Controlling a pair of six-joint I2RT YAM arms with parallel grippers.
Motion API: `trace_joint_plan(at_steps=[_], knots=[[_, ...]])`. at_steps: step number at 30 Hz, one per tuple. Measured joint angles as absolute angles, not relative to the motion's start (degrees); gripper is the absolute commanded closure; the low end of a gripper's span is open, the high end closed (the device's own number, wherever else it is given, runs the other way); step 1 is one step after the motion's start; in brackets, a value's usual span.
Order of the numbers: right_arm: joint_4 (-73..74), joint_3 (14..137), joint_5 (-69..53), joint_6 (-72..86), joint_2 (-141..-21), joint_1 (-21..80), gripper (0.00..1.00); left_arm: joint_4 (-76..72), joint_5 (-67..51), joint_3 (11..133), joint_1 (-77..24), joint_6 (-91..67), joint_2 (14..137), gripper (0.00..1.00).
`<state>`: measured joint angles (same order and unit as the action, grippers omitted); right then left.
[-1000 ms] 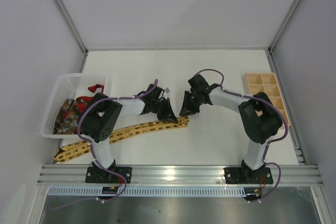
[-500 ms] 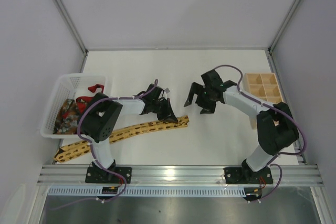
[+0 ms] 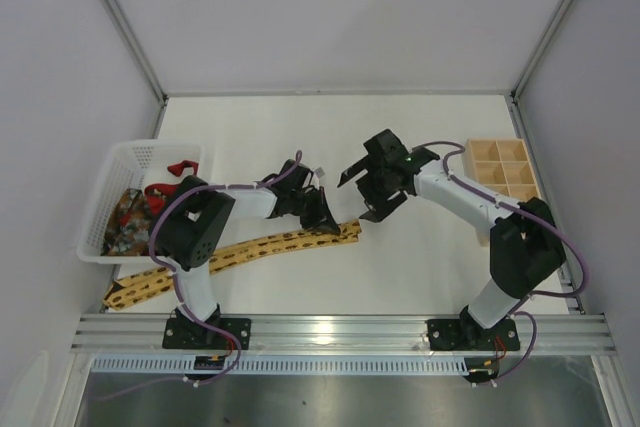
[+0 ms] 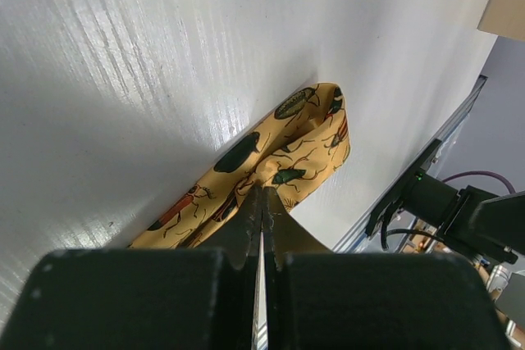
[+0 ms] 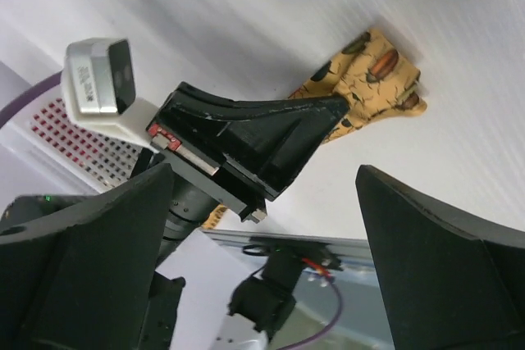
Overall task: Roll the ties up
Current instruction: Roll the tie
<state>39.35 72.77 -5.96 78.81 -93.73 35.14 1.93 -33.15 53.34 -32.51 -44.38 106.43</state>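
Note:
A yellow-gold tie (image 3: 250, 247) with small beetle marks lies in a long curve across the near table. Its right end (image 5: 373, 79) is folded over on itself. My left gripper (image 3: 325, 224) is shut on the tie close to that end, and the cloth (image 4: 308, 133) bunches at the tips (image 4: 262, 192). My right gripper (image 3: 362, 194) hovers open just right of and above the left one, with nothing between its fingers (image 5: 90, 260). A red tie (image 3: 178, 169) and a dark patterned tie (image 3: 125, 219) lie in the white basket (image 3: 150, 145).
The basket stands at the table's left edge. A wooden box (image 3: 500, 169) with several compartments stands at the right edge. An aluminium rail (image 3: 330, 327) runs along the front. The two grippers are very close to each other.
My right gripper has opened and left the tie's end. It swung right, then came back toward the left gripper, turned. The left gripper and the tie have stayed put.

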Motion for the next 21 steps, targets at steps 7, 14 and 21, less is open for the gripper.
trace_joint_plan(at_steps=[7, 14, 21], knots=[[42.94, 72.42, -2.83, 93.1, -96.33, 38.3, 0.0, 1.43, -32.93, 53.28, -32.51, -44.07, 106.43, 1.0], [47.27, 76.64, -0.8, 97.62, -102.63, 39.75, 0.0, 1.08, -32.53, 53.17, -32.58, -43.48, 106.41, 0.99], [45.15, 72.99, 0.23, 102.0, -103.07, 41.43, 0.01, -0.71, -32.34, 52.49, -32.62, -43.22, 106.39, 0.99]])
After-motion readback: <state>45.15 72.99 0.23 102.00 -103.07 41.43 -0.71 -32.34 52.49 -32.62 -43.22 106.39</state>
